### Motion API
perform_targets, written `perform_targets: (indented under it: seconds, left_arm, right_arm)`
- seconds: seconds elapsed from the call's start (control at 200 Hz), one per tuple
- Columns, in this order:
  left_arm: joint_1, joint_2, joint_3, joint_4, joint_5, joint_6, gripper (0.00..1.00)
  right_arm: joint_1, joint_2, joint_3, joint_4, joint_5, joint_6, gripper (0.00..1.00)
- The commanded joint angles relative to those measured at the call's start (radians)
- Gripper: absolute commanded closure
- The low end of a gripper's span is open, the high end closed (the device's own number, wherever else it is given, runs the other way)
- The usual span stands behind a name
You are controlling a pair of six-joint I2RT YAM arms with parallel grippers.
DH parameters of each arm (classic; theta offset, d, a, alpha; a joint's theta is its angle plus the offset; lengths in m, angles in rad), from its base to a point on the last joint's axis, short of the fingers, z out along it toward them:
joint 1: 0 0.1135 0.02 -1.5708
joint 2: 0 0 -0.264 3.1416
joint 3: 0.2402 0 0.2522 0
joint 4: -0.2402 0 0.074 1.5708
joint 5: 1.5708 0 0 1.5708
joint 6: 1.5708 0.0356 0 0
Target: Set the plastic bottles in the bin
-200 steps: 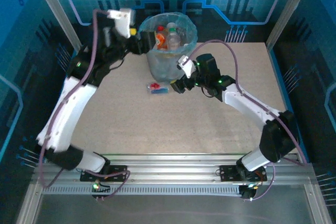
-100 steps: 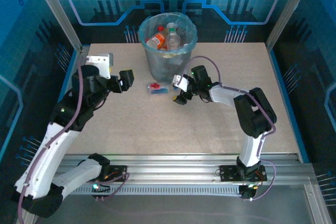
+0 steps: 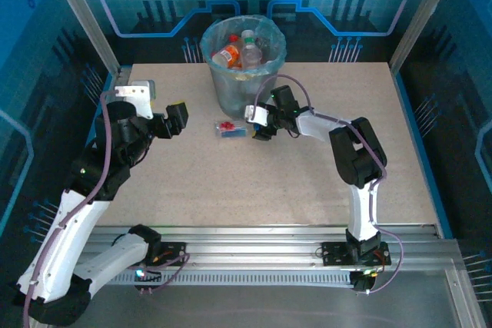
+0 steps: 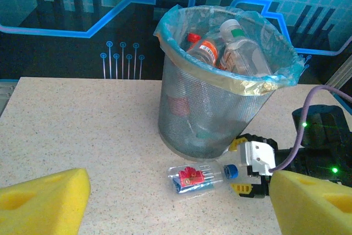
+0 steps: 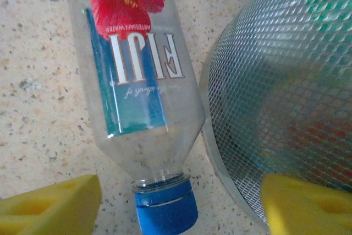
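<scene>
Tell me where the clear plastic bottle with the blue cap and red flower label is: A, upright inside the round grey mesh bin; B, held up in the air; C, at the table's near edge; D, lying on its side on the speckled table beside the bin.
D: the clear plastic bottle lies flat on the speckled table close beside the round grey mesh bin.

Clear bottle [image 5: 137, 81] w/ red-flower label [image 5: 135, 53], blue cap [image 5: 166, 208], grey mesh bin [image 4: 206, 116], lt-blue liner [image 4: 175, 23], speckled beige table [image 3: 231, 182]
</scene>
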Motion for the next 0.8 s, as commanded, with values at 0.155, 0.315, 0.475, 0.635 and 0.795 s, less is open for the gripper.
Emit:
perform_targets:
  seconds: [0.155,0.315,0.475,0.635,0.795]
  left_arm:
    - [0.008,-0.012,-0.011,-0.008,-0.024,0.013,0.14]
    - [0.009,-0.013,-0.007,-0.013,-0.024,0.013,0.14]
    - [0.009,-0.013,-0.001,-0.01,-0.025,0.012,0.14]
    - [0.009,-0.014,0.004,0.002,-0.023,0.008,0.14]
    - [0.009,-0.01,-0.004,0.028,-0.019,-0.005,0.14]
  right_arm:
    - [-0.001,0.058,0.036,-0.108,-0.005,-0.059,0.32]
    - [0.004,0.06,0.043,-0.14,0.008,-0.067,0.47]
    - [0.012,0.016,0.021,-0.137,0.016,-0.064,0.64]
    - [0.023,-0.044,0.01,-0.178,0.014,-0.056,0.77]
    - [0.04,-0.127,-0.063,-0.155,0.022,-0.033,0.79]
